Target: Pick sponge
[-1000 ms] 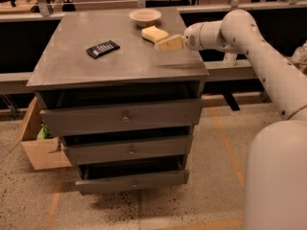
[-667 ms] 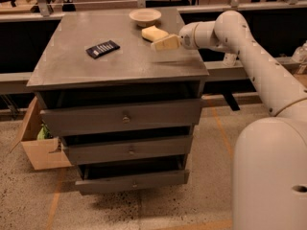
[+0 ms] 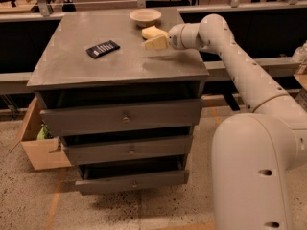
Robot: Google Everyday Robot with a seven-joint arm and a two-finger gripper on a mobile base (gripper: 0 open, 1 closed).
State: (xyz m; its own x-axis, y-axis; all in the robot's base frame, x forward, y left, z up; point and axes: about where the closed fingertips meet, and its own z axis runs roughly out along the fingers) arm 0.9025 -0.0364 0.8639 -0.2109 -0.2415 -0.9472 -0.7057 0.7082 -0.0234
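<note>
Down on the speckled floor, far left of the gripper and well below it, an open cardboard box [image 3: 41, 152] stands against a grey cabinet [image 3: 72, 63] with three drawers. On the cabinet top, a dark, flat, remote-like item [image 3: 102, 49] lies well to the left of the gripper, at about its level. Farther right, a round beige bowl [image 3: 144, 19] sits near the back edge, behind the gripper and slightly to its left. The sponge [image 3: 151, 31], pale yellow, lies on the top between the bowl and the gripper, just in front of the bowl and right behind the gripper's tip. Whether sponge and gripper touch cannot be told. The gripper [image 3: 152, 43] is low over the right part of the top and points left, its pale tip overlapping the sponge's near edge in this view. How far it stands open cannot be told, but it grips nothing. Its white arm [image 3: 240, 66] reaches in from the right, past the cabinet's edge, from the bulky white base [image 3: 254, 171].
</note>
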